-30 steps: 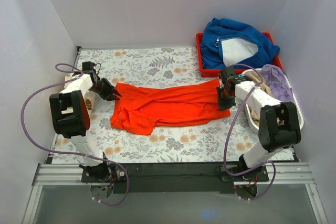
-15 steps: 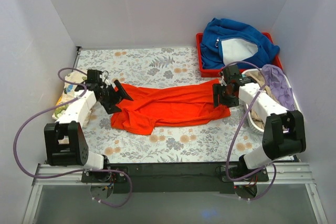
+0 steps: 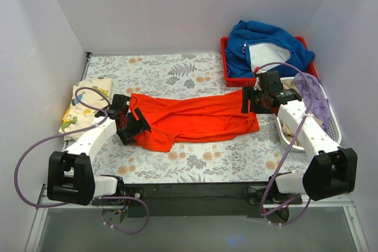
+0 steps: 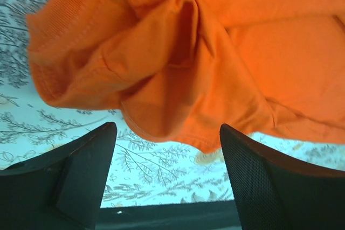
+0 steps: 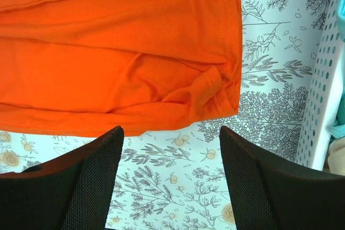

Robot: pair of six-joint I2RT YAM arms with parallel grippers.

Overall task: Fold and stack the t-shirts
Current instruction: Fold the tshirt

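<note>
The orange-red t-shirt (image 3: pixel 195 119) lies stretched sideways across the middle of the flowered table, folded lengthwise, its left end bunched. My left gripper (image 3: pixel 137 124) hovers open over that bunched end, and the crumpled cloth (image 4: pixel 215 41) sits just beyond the fingertips of the left gripper (image 4: pixel 167 133), which hold nothing. My right gripper (image 3: pixel 247 100) stands open above the shirt's right end. In the right wrist view the flat hem (image 5: pixel 108 52) lies ahead of the empty right gripper (image 5: pixel 171 133). The cream dinosaur t-shirt (image 3: pixel 86 107) rests folded at the far left.
A red tray (image 3: pixel 225 63) at the back right holds a thick blue garment (image 3: pixel 269 48). A white perforated basket (image 3: pixel 334 121) with purple cloth (image 3: pixel 313 95) stands along the right edge, its wall (image 5: pixel 318 106) close to my right gripper. White walls enclose the table.
Both grippers were shut on the orange shirt's ends and have opened and let go. The left arm has swung nearer and to the right, uncovering the dinosaur shirt. The right arm has risen.
</note>
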